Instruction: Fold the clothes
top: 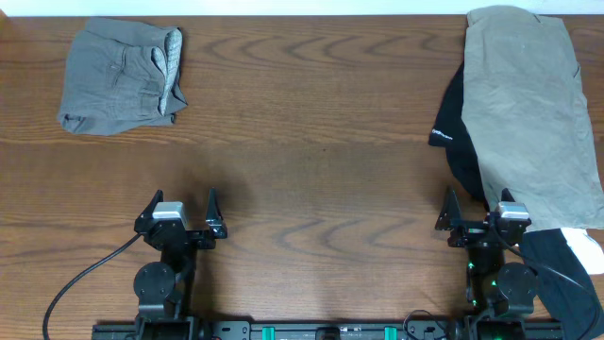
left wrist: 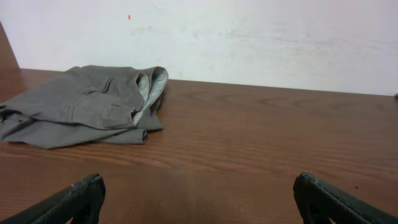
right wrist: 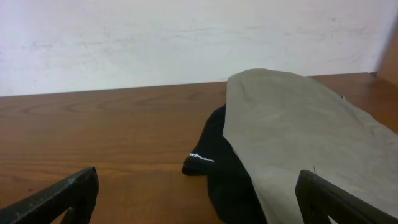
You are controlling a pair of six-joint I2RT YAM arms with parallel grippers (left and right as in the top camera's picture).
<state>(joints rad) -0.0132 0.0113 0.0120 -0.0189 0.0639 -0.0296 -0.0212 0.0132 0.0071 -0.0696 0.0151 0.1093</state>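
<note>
Covering the table's [top: 311, 142] far right side, the beige cloth [top: 533, 113] overlaps a black garment [top: 460, 142]; grabbing both layers together could spoil the fold. Folded grey trousers [top: 121, 77] lie far left. Right gripper [top: 478, 215] and left gripper [top: 179, 213] hover above the table's near edge, fingers apart, empty.

Wooden table [top: 311, 142], white wall [left wrist: 261, 37]

Even, diffuse light from above; the wooden desk [top: 311, 142] shows a soft sheen near its middle, no hard glare. Shadows are faint, falling close beneath the clothes at the far corners. Overhead view is sharp; both wrist views are softer, foreground fingertips slightly blurred.
</note>
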